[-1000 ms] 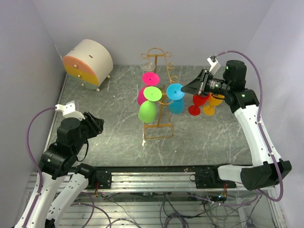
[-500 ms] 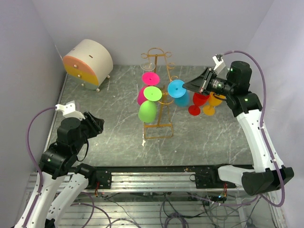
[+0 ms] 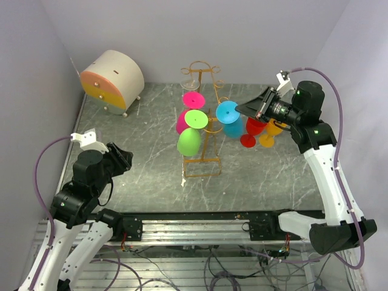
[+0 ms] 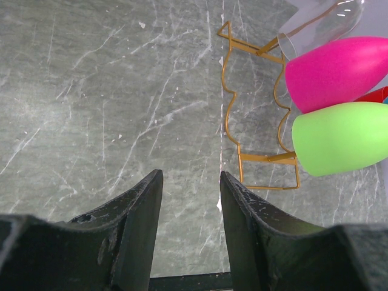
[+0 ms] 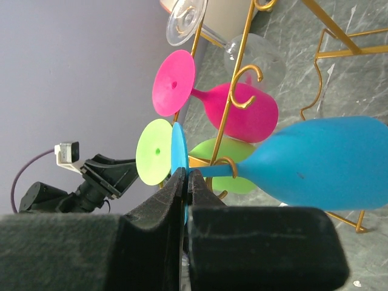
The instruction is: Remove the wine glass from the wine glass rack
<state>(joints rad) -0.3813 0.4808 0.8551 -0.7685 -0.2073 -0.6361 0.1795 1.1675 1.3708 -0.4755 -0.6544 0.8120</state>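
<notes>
The golden wine glass rack stands mid-table and holds a pink glass, a green glass, a clear glass and a blue wine glass. My right gripper is shut on the blue glass's round foot, pinching its edge. The blue stem still passes through a gold loop, and the blue bowl hangs to the right of it. My left gripper is open and empty, well above the table at the near left, with the rack base ahead of it.
A red glass and an orange glass stand upright on the table right of the rack, under my right wrist. A round beige drawer box with orange drawers sits at the back left. Grey walls close in on both sides.
My right gripper has shifted a little right and up with the blue glass's foot in it, and the blue glass has moved slightly right on the rack. The left arm has not moved.
</notes>
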